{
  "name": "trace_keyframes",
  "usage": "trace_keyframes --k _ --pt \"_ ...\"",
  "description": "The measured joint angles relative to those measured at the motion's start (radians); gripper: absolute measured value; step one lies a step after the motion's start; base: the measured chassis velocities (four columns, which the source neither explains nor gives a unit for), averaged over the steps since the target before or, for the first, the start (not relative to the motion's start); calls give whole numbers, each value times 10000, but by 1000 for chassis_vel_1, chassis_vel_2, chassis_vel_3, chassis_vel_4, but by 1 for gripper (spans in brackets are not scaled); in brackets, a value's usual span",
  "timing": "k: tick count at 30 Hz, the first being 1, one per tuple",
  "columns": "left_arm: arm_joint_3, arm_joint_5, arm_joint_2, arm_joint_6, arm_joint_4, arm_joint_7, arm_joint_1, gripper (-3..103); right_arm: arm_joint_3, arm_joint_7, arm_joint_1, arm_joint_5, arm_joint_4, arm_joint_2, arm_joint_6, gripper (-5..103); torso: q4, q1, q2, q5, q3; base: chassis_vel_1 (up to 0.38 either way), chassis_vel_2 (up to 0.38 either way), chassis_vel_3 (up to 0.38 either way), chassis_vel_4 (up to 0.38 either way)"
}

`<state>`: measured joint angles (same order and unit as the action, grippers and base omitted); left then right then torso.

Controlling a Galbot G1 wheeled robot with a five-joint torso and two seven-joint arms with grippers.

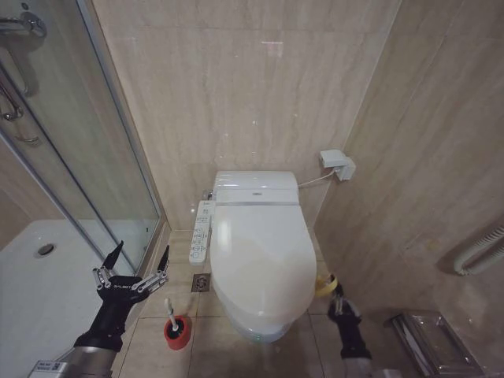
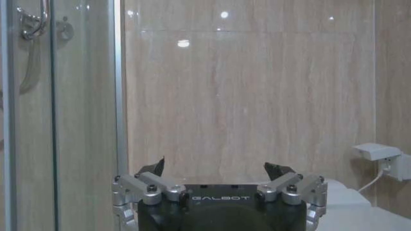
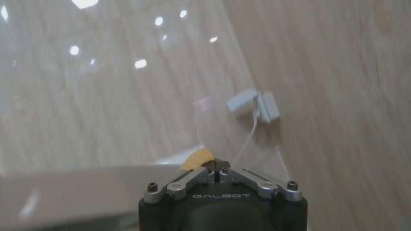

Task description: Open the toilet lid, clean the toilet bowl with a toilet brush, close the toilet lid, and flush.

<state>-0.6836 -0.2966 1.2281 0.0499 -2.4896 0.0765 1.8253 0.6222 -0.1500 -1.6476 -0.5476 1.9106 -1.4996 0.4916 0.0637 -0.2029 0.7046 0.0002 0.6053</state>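
Note:
The toilet lid [image 1: 264, 244] is partly raised, but the toilet bowl is hidden beneath it. The toilet brush [image 1: 168, 307] stands upright in its red cup holder [image 1: 177, 331] on the floor left of the toilet. My left gripper [image 1: 142, 252] hovers open just above and left of the brush, with nothing between its fingers; it is the open left gripper [image 2: 217, 166] facing the back wall in the left wrist view. My right gripper [image 1: 339, 294] is shut, low at the toilet's right side beside a yellow tag [image 1: 327, 283]. In the right wrist view the right gripper [image 3: 217, 170] has its tips at that tag [image 3: 196, 159].
A glass shower screen [image 1: 94, 142] and white shower tray [image 1: 47, 283] stand to the left. A control panel [image 1: 202, 232] juts from the toilet's left side, near a floor drain [image 1: 201, 282]. A wall socket [image 1: 337, 164] sits back right; a metal holder [image 1: 433, 339] and hose [image 1: 480, 252] lie right.

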Motion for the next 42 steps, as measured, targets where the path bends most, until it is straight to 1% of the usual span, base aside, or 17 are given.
trace_keyframes --k 2,3,6,8,9,12,13,16,17,19,20,25,26,28,29,35,42 --pt "0 0 0 0 1 0 0 100 134 227 63 -442 582 104 -359 0 -1 0 0 -3 0 0 0 0 0" --pt "0 0 0 0 1 0 0 100 134 227 63 -442 582 104 -359 0 -1 0 0 -3 0 0 0 0 0" --pt "0 0 0 0 0 0 0 100 296 459 318 -812 1188 198 -824 0 0 0 0 -2 0 0 0 0 0" --pt "0 0 0 0 0 0 0 100 345 521 460 -849 1333 198 -953 0 -1 0 0 -2 0 0 0 0 0" --pt "0 0 0 0 0 0 0 100 371 642 679 -879 1503 198 -1117 0 3 0 0 -2 0 0 0 0 0" --pt "0 0 0 0 1 0 0 100 330 1089 1466 -940 1860 197 -1616 0 3 0 0 -4 1 0 0 0 0" --pt "0 0 0 0 1 0 0 100 330 1089 1466 -940 1860 197 -1616 0 3 0 0 -4 1 0 0 0 0" --pt "0 0 0 0 1 0 0 100 112 1472 2306 -883 1893 201 -1917 0 6 -1 0 -5 1 0 0 0 0" --pt "0 0 0 0 1 0 0 100 112 1472 2306 -883 1893 201 -1917 0 6 -1 0 -5 1 0 0 0 0" --pt "0 0 0 0 0 0 0 100 -34 1563 2796 -790 1691 231 -2018 0 8 0 0 -5 2 0 0 0 0" --pt "0 0 0 0 0 0 0 100 -34 1563 2796 -790 1691 231 -2018 0 8 0 0 -5 2 0 0 0 0" --pt "0 0 0 0 0 -1 0 100 -319 1884 4592 -429 860 226 -2183 0 6 0 0 -4 2 0 0 0 0" --pt "0 0 0 0 0 -1 0 100 -319 1884 4592 -429 860 226 -2183 0 6 0 0 -4 2 0 0 0 0" --pt "0 0 0 0 0 0 0 100 -391 2009 5415 -302 420 282 -2238 0 0 -1 -1 -4 2 0 0 0 0" --pt "0 0 0 0 0 0 0 100 -424 2074 5721 -286 226 324 -2267 0 2 -1 -1 -4 2 0 0 0 0" --pt "0 0 0 0 0 0 0 100 -628 2219 6686 -217 -605 435 -2330 0 6 -1 -1 -4 2 0 0 0 0" --pt "0 0 0 0 0 0 0 100 -889 2300 7991 338 -2007 173 -2083 0 4 -1 -1 -4 1 0 0 0 0"
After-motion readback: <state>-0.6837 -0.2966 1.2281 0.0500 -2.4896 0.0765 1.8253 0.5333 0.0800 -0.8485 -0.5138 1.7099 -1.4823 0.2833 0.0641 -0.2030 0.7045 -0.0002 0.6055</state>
